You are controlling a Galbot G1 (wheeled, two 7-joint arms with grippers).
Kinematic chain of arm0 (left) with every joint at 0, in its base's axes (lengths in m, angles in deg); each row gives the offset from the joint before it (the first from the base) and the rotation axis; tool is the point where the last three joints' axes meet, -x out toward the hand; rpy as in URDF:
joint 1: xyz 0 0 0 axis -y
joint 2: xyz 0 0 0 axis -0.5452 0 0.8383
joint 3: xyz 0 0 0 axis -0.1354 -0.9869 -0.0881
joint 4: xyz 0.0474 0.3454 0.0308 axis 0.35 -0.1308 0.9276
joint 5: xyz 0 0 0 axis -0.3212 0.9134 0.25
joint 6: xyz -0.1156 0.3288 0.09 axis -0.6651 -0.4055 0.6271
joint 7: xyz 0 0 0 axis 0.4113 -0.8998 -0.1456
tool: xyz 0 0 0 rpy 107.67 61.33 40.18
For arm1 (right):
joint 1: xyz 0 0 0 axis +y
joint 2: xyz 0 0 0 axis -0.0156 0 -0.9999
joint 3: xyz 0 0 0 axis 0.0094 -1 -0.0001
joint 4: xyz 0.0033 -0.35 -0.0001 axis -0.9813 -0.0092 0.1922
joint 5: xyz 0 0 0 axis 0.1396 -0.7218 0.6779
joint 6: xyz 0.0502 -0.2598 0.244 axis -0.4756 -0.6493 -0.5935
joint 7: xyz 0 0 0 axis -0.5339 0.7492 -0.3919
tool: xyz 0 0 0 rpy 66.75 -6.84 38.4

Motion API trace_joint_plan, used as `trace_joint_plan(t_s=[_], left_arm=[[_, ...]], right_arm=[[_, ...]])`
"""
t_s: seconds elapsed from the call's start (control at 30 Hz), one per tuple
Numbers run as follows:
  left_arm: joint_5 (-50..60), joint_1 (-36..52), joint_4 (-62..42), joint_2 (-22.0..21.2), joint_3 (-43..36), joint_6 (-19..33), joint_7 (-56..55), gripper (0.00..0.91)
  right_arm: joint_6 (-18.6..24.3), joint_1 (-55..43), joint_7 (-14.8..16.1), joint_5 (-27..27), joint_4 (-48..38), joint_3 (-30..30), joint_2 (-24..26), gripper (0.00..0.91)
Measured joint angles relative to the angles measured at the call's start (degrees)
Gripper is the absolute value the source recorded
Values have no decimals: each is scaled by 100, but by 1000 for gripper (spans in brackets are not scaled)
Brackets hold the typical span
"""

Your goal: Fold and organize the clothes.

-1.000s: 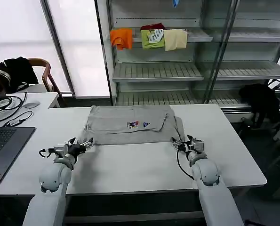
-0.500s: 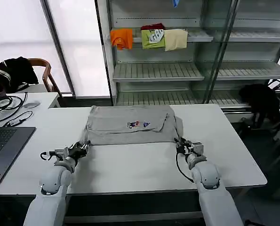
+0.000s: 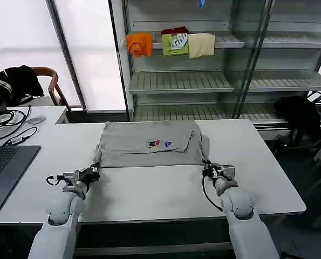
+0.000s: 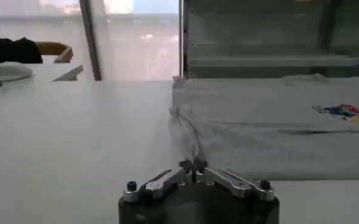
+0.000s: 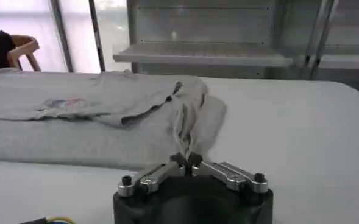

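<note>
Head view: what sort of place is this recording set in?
Probably a lab or office staged as a clothing-shop mock-up: a white table bearing a grey T-shirt, metal shelving behind with folded garments, and a side desk with a laptop and cables.

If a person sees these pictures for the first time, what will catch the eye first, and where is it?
The light grey T-shirt lies partly folded at the middle of the white table, its small coloured print facing up. The left pincer and the right pincer are each shut on a near corner of the shirt. Behind, the bright orange, green and cream garments sit on a shelf.
</note>
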Motion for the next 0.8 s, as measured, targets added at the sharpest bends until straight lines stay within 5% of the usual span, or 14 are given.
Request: trace_joint_plan(t_s=[0.8], left_arm=[[-785, -2882, 2676, -301, 767, 29, -510, 0]], right_arm=[[-32, 2528, -523, -4, 2459, 79, 419, 0]])
